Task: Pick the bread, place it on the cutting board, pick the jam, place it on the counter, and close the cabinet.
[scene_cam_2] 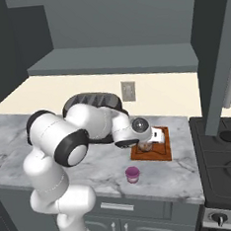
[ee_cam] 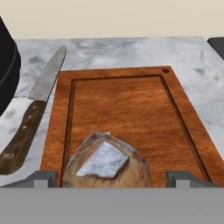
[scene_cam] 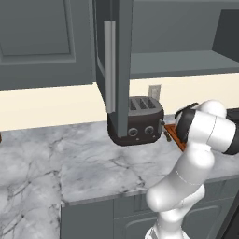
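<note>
The bread [ee_cam: 107,162], a mottled brown lump, lies on the near end of the reddish-brown cutting board [ee_cam: 127,100]. My gripper [ee_cam: 111,178] is open, one fingertip on each side of the bread, the right one with a clear gap. From the right base view the gripper [scene_cam_2: 150,142] hangs low over the bread [scene_cam_2: 145,147] on the cutting board [scene_cam_2: 160,152]. The pink-purple jam [scene_cam_2: 132,174] stands on the marble counter [scene_cam_2: 102,163] in front of the board. The cabinet door [scene_cam: 114,65] stands open with its shelf [scene_cam_2: 117,58] bare.
A dark toaster [scene_cam: 137,121] stands left of the board, behind my arm. A knife [ee_cam: 35,109] lies on the counter along the board's left side. A stove [scene_cam_2: 225,157] adjoins the counter on the right. The open cabinet door [scene_cam_2: 217,64] hangs above it.
</note>
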Robot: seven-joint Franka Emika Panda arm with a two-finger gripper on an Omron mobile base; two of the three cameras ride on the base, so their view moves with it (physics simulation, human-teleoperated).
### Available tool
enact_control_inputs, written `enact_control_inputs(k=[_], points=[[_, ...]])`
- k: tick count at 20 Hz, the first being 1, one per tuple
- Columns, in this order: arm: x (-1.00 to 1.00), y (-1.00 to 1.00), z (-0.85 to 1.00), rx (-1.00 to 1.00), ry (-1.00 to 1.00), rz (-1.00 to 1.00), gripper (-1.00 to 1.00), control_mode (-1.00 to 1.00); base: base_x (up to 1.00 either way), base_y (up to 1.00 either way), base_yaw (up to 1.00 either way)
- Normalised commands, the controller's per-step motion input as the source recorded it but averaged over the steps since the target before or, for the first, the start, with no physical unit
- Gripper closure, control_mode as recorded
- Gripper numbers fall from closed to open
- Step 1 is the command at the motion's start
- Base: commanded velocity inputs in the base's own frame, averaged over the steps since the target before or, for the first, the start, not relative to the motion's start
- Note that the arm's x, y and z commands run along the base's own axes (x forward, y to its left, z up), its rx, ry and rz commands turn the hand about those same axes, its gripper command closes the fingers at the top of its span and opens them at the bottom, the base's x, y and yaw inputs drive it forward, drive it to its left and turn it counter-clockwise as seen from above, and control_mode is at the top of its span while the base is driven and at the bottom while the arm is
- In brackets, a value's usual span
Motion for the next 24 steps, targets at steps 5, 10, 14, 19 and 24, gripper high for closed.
enact_control_inputs(k=[5, 10, 14, 19, 24], points=[[0.00, 0.00, 0.15, 0.00, 0.00, 0.00, -1.00, -1.00, 0.00, 0.00, 0.00], [-0.12, 0.00, 0.15, 0.00, -0.07, 0.00, -1.00, -1.00, 0.00, 0.00, 0.00], [-0.04, 0.00, 0.12, 0.00, -0.06, 0.00, -1.00, -1.00, 0.00, 0.00, 0.00], [-0.12, 0.00, 0.08, 0.00, -0.09, 0.00, -1.00, -1.00, 0.00, 0.00, 0.00], [-0.14, 0.00, 0.13, 0.00, -0.10, 0.00, -1.00, -1.00, 0.00, 0.00, 0.00]])
